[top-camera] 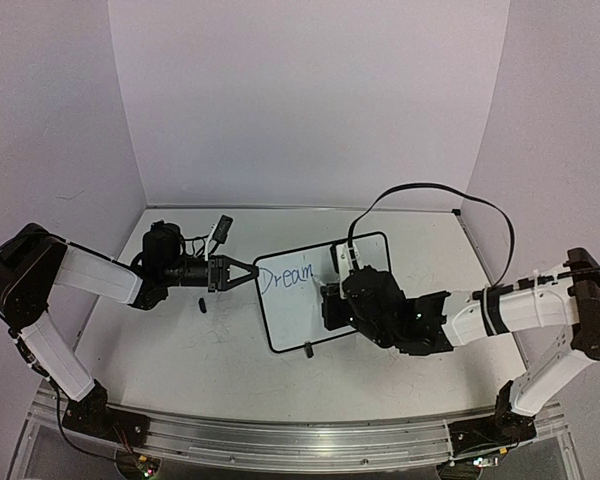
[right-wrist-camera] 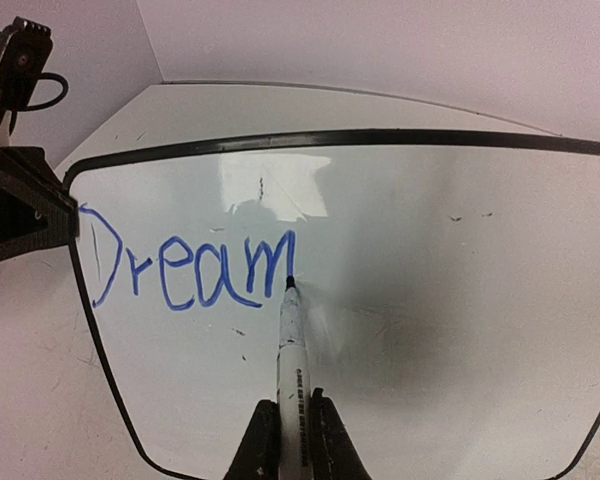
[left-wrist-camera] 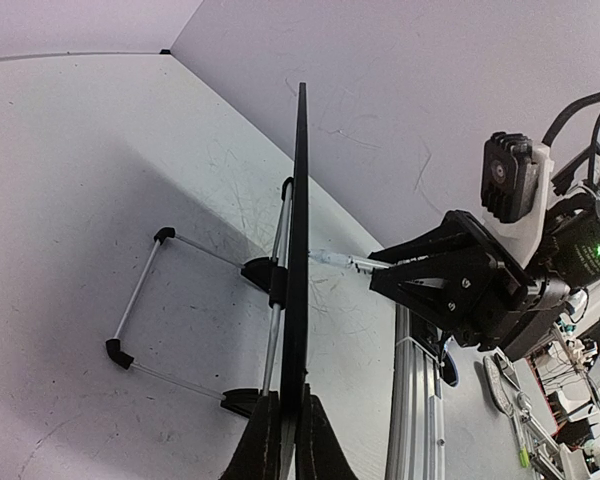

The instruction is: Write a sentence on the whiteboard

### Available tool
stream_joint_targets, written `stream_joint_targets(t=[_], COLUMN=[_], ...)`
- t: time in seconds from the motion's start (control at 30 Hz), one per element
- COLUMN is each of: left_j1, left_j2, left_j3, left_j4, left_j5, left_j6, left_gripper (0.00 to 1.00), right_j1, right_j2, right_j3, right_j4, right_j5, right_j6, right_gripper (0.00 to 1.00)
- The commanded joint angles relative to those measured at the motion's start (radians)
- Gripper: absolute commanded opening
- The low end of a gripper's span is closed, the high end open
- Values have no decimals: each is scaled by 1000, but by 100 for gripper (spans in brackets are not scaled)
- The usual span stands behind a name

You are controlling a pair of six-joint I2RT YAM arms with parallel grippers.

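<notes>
The whiteboard (top-camera: 290, 318) stands tilted in the middle of the table on its wire stand (left-wrist-camera: 140, 300). My left gripper (top-camera: 252, 272) is shut on the board's left edge (left-wrist-camera: 300, 250), one finger on each face (left-wrist-camera: 290, 425). The sentence (right-wrist-camera: 195, 270) reads "Dream" in blue near the board's upper left (top-camera: 285, 277). My right gripper (right-wrist-camera: 292, 425) is shut on a white marker (right-wrist-camera: 291, 340). The marker's dark tip touches the board just at the end of the "m". In the top view the right gripper (top-camera: 328, 297) hangs over the board's right half.
A small black cap-like piece (top-camera: 202, 305) lies on the table left of the board. White walls close the back and both sides. An aluminium rail (top-camera: 280, 440) with the arm bases runs along the near edge. The right arm's cable (top-camera: 430, 190) loops above the board.
</notes>
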Motion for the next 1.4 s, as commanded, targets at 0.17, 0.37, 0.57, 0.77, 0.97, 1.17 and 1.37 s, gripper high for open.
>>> stream_joint_targets(t=[0.17, 0.37, 0.57, 0.77, 0.97, 1.17, 1.37], left_j1=[-7, -6, -6, -6, -7, -7, -6], left_j2=[-21, -21, -19, -25, -19, -22, -21], left_j3=[29, 29, 30, 30, 33, 33, 35], left_j4=[-4, -5, -5, -5, -5, -6, -6], left_j5=[45, 46, 48, 48, 51, 49, 49], left_j6=[-8, -7, -7, -8, -7, -8, -9], left_gripper=[0, 0, 0, 0, 0, 0, 0], right_j1=[-3, -19, -37, -41, -42, -43, -41], right_j2=[-48, -106, -80, -48, -35, -22, -10], right_j3=[13, -13, 8, 23, 28, 41, 54], right_j4=[-23, 17, 28, 42, 46, 46, 49], right_j5=[21, -4, -23, -23, 1, 13, -10], right_j6=[-9, -17, -31, -36, -41, -50, -68], right_gripper=[0, 0, 0, 0, 0, 0, 0])
